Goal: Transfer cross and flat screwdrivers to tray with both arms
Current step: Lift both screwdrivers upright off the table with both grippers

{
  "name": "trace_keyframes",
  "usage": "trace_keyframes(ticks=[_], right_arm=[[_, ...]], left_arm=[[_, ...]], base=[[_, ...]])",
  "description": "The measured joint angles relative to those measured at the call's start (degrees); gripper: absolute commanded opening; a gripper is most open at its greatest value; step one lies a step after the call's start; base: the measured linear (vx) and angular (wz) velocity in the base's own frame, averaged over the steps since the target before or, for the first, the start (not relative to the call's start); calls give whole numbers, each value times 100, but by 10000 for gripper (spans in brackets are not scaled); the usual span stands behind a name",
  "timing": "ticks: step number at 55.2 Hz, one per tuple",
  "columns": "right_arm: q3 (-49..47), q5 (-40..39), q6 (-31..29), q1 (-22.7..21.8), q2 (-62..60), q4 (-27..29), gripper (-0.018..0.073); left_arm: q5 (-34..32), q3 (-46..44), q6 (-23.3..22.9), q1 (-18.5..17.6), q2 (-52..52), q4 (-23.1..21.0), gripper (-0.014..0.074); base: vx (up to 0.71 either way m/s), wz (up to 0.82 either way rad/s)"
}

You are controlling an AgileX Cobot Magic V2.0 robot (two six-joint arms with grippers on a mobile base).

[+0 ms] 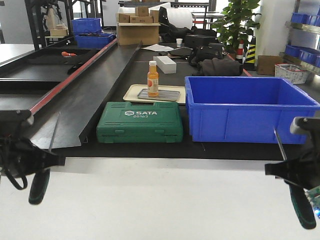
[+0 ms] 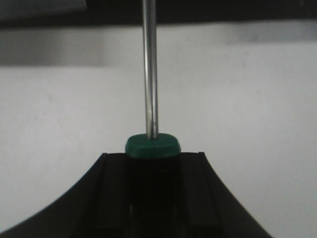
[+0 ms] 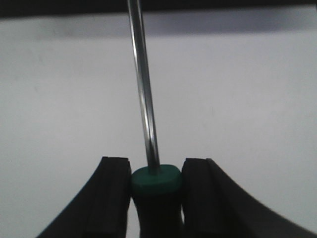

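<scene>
I had the left gripper [image 2: 151,166] clamped on the left screwdriver [image 1: 38,189] and the right gripper [image 3: 155,173] on the right screwdriver [image 1: 303,211] — shafts pointing far — with the tray [image 1: 170,95] far off, midway between them.

the green tool case [image 1: 139,122] lying on the dark surface [image 1: 132,70] is showing the brand "sata" in white capital letters across its lid, with a small white emblem sitting just left of the word. right under the brand a smaller line of white digits is reading roughly "05163", the last figures blurring. the orange bottle [image 1: 153,78] behind the case is carrying a pale label, but its print is coming out too small to read.
</scene>
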Motion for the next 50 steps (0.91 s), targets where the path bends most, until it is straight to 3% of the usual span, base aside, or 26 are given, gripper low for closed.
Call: trace_keyframes(ticks=[19, 31, 40, 50], right_arm=[[-1191, 458, -842, 0, -456, 768, -8], [-1381, 505, -1521, 0, -456, 1539, -8], [-1381, 500, -2033, 7, -408, 2443, -8], [-1381, 371, -2754, 623, -243, 2912, -8]], left_arm=[[-276, 0, 0, 0, -1212, -28, 3], [-351, 0, 0, 0, -1437, -33, 3], [-452, 0, 0, -44, -1444, -156, 3], [-638, 0, 68, -394, -1444, -314, 3]], base=[[0, 0], [0, 0], [0, 0], [0, 0]])
